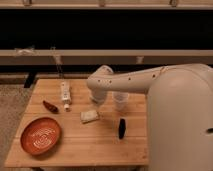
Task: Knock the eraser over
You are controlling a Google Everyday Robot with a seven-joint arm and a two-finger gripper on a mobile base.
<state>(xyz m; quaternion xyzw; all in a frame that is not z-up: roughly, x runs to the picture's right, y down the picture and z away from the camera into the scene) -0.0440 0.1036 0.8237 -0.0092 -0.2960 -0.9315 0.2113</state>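
Note:
The eraser point(121, 128) stands upright on the wooden table point(75, 147), a small black slab seen edge-on, right of the table's middle. My gripper point(97, 101) hangs from the white arm point(130, 80) that reaches in from the right. It points down over the table's middle, behind and to the left of the eraser and apart from it. It is just above and behind a pale squarish pad point(89, 116).
A clear plastic cup point(120, 100) stands just right of the gripper. A white tube-like item point(65, 92) lies at the back left, with a dark red chili-shaped thing point(50, 106) beside it. An orange plate point(41, 135) sits front left. The robot's body point(182, 125) fills the right.

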